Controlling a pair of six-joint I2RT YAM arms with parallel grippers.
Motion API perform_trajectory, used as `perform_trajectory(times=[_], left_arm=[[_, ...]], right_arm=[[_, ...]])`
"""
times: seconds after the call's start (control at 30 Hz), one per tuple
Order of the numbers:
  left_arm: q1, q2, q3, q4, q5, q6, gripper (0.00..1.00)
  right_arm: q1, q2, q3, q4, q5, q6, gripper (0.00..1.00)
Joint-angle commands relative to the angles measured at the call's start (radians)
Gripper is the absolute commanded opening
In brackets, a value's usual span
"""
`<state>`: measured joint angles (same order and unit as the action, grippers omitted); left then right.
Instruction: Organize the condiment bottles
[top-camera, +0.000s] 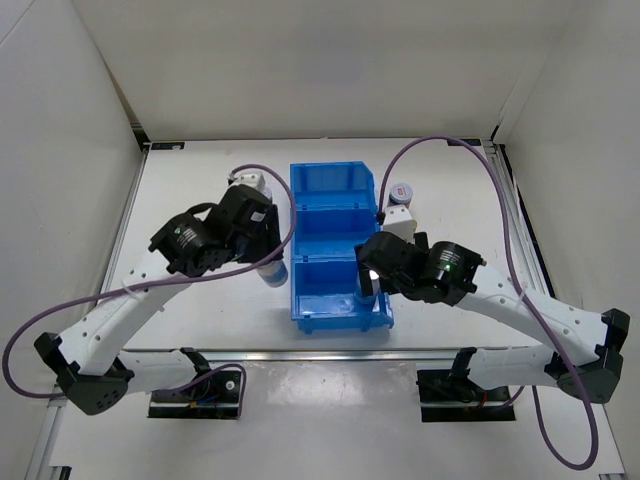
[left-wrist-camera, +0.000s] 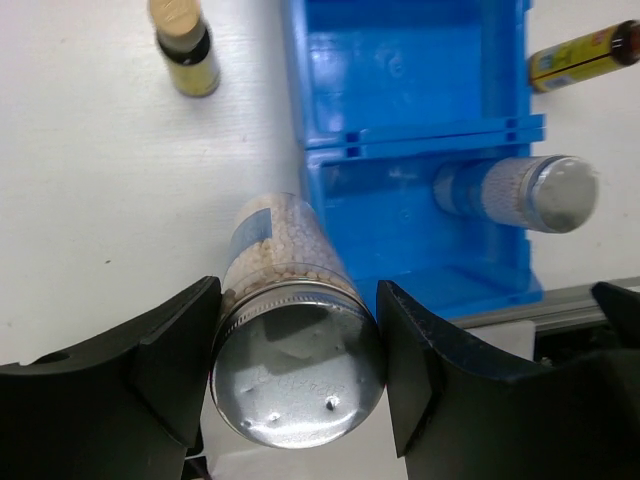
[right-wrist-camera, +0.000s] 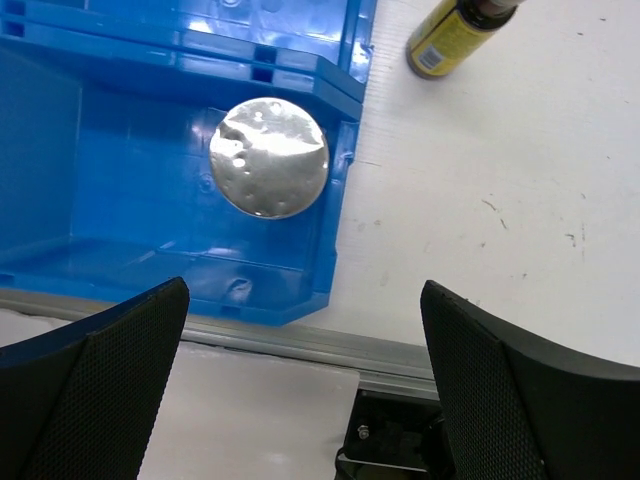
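My left gripper is shut on a white-blue silver-topped cylinder, held just left of the blue bin. The second cylinder stands in the bin's near compartment. My right gripper is open and empty above that compartment's near right corner. One slim brown yellow-labelled bottle stands left of the bin. Another is on the table right of it. A jar with a white-pink lid stands right of the bin.
The bin's wall runs between the cylinder inside and the table to the right. A metal rail marks the table's near edge. White walls enclose the table at the left, back and right.
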<state>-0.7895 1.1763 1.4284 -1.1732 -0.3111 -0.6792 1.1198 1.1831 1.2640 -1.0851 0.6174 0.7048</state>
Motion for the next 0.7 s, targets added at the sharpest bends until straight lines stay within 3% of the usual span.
perform_trajectory(times=[0.0, 0.27, 0.67], left_arm=[[-0.031, 0.051, 0.125, 0.012, 0.006, 0.021, 0.12], [-0.129, 0.226, 0.187, 0.084, -0.039, 0.012, 0.12], [-0.189, 0.356, 0.029, 0.279, -0.039, -0.028, 0.12]], right_arm=[[0.005, -0.045, -0.006, -0.033, 0.061, 0.033, 1.0], [0.005, -0.085, -0.006, -0.094, 0.114, 0.074, 1.0], [-0.014, -0.139, 0.046, -0.156, 0.191, 0.096, 1.0]])
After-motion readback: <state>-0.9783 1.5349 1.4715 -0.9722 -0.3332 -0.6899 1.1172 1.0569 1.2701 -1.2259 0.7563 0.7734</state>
